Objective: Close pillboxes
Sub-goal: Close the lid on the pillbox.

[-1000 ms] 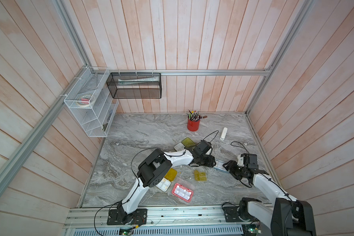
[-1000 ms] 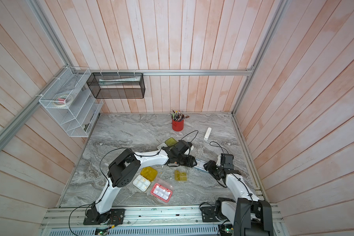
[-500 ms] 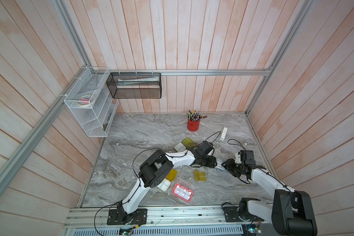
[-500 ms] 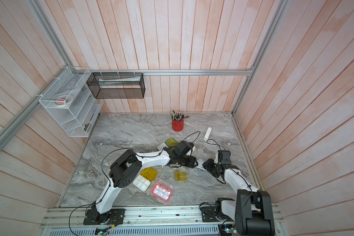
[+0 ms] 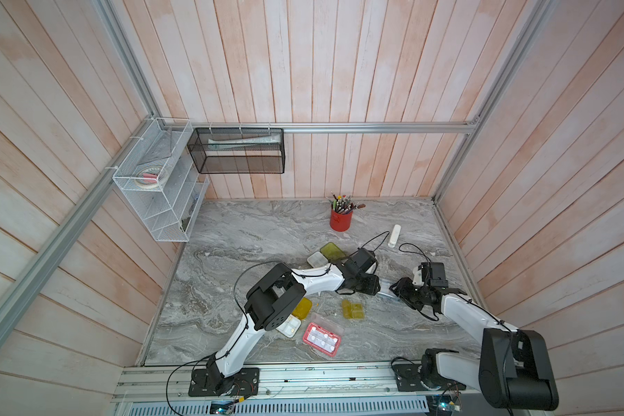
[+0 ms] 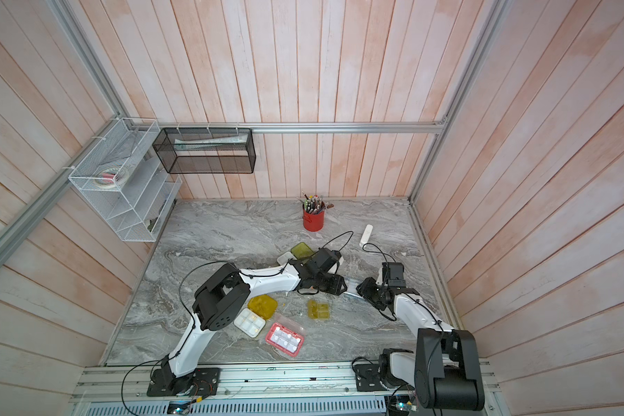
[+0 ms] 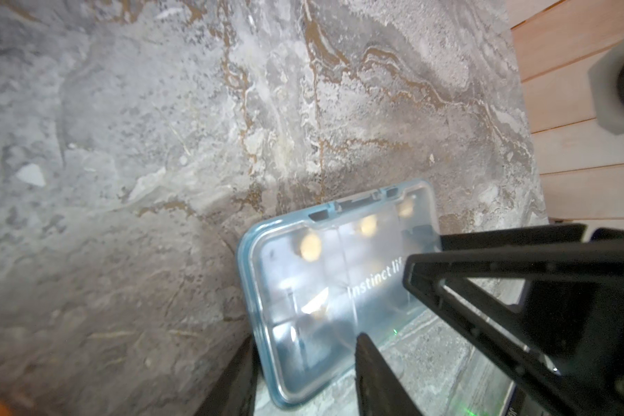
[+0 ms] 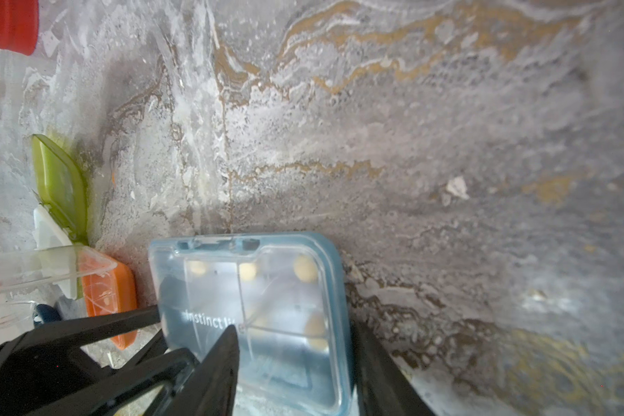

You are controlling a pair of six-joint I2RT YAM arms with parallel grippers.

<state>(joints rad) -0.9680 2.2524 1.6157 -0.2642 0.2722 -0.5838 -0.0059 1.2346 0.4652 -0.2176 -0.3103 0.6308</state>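
Note:
A light blue pillbox [image 7: 339, 288] [image 8: 256, 317], lid down with its clasp in place, sits tilted between both grippers. My left gripper [image 7: 305, 338] [image 5: 373, 286] has one finger against its rim and the other over the lid. My right gripper [image 8: 294, 327] [image 5: 398, 290] holds the opposite end the same way. An orange pillbox [image 8: 109, 295] stands open beside it. Lying open in both top views are the lime-olive pillbox [image 5: 332, 251], the yellow one [image 5: 301, 308] [image 6: 263, 306] and the pink-red one [image 5: 321, 336] [image 6: 285, 336]. A small olive pillbox [image 5: 352, 309] lies below the grippers.
A red cup of pencils [image 5: 340, 219] stands at the back of the marble table [image 5: 249, 245], with a slim white stick [image 5: 394, 236] to its right. Wire baskets [image 5: 159, 194] hang on the left wall. The wooden right wall [image 5: 501, 252] is close to my right arm.
My right gripper has moved left and further back, closer to the left gripper. The left jaws have narrowed around the light blue pillbox.

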